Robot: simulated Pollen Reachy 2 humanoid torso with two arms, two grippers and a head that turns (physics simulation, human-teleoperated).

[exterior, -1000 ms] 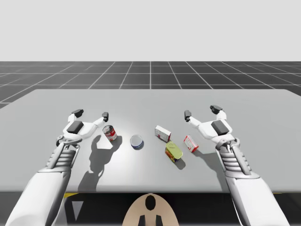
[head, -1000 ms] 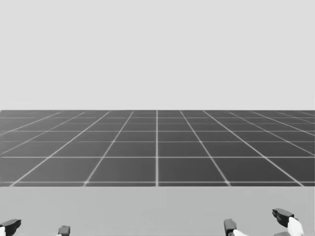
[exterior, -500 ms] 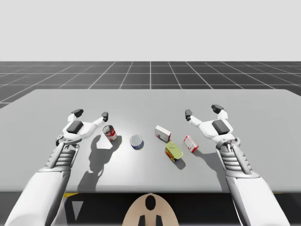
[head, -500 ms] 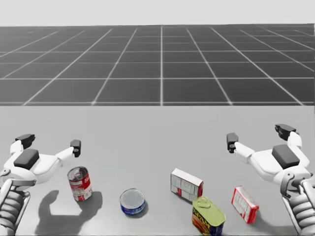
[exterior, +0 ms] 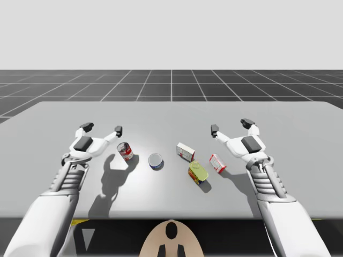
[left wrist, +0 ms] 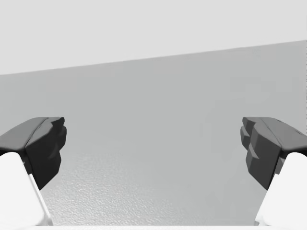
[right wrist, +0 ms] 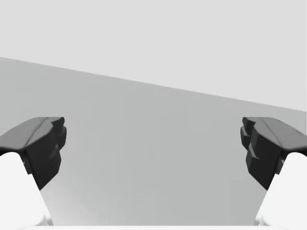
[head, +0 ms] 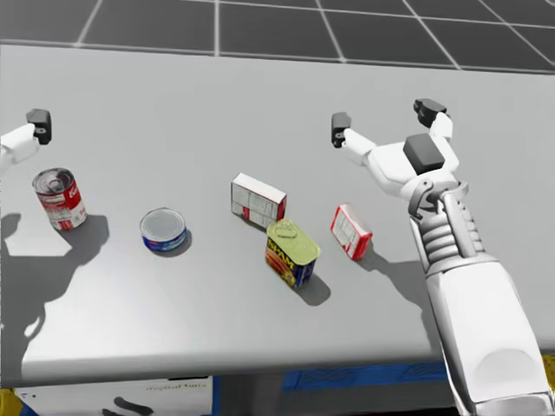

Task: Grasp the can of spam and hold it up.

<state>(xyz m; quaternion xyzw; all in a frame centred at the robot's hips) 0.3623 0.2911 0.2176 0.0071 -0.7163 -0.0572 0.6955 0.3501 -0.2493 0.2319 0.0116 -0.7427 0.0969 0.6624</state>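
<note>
Right wrist view: right hand (right wrist: 154, 143) wide open (and empty)

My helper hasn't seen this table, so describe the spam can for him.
On the grey table, look right of centre. Nearer me than the two red-and-white cardboard boxes stands the rectangular metal can: the one with a yellow-green top and blue-and-yellow sides.

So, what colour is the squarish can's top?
The squarish can has a yellow-green top, clearest in the head view.
</note>
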